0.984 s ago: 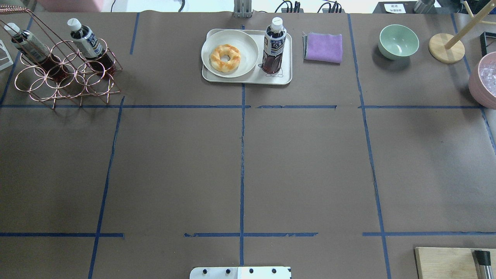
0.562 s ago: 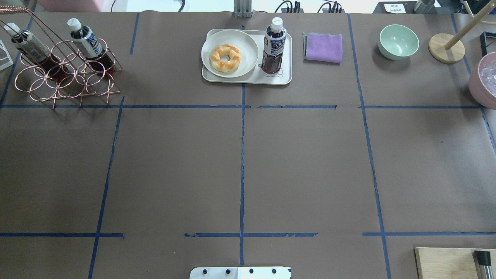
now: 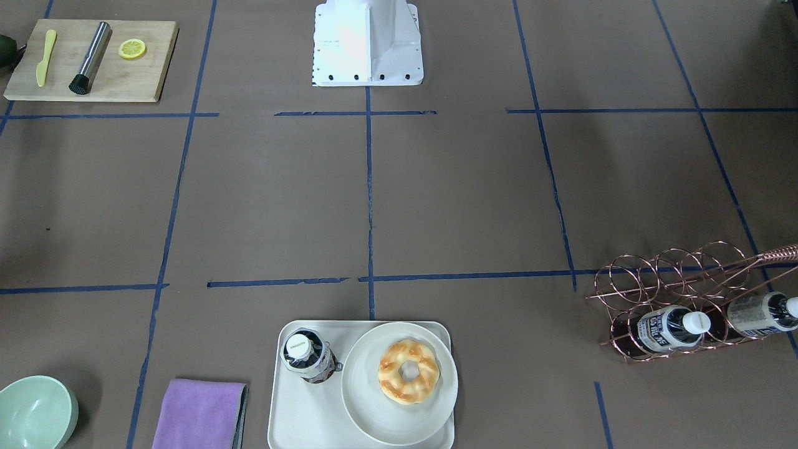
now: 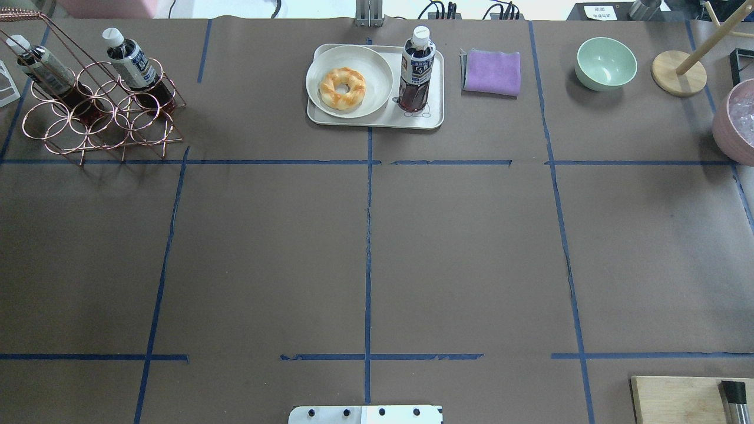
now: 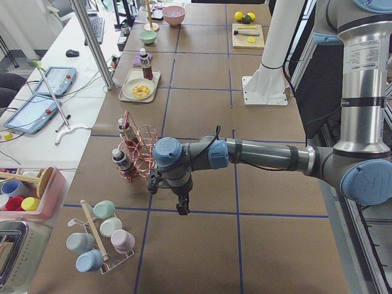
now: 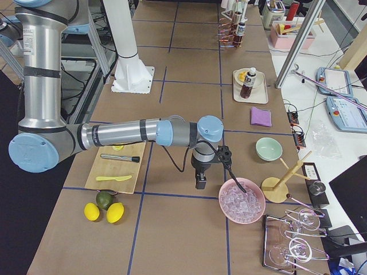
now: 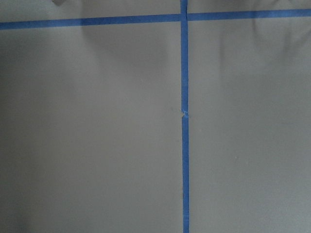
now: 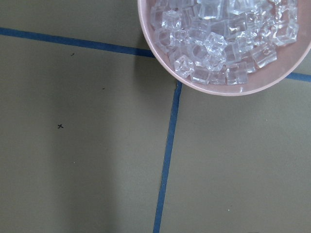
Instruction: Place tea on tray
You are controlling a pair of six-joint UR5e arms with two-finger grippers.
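A tea bottle (image 4: pixel 417 70) with dark liquid and a white cap stands upright on the right part of the cream tray (image 4: pixel 433 116), over the line-drawn bear. It also shows in the front view (image 3: pixel 305 357) on the tray (image 3: pixel 299 411). Two alike bottles (image 4: pixel 132 62) (image 4: pixel 40 63) lean in a copper wire rack (image 4: pixel 100 115) at the far left. My left gripper (image 5: pixel 182 208) hangs over bare table near the rack, seen only from the side; I cannot tell its state. My right gripper (image 6: pixel 200 183) hangs beside the ice bowl; I cannot tell its state either.
A round plate with a donut (image 4: pixel 343 88) fills the tray's left part. A purple cloth (image 4: pixel 492 72), a green bowl (image 4: pixel 605 62), a wooden stand (image 4: pixel 678 72) and a pink bowl of ice (image 4: pixel 733 126) lie to the right. A wooden board (image 4: pixel 677 400) is at the near right.
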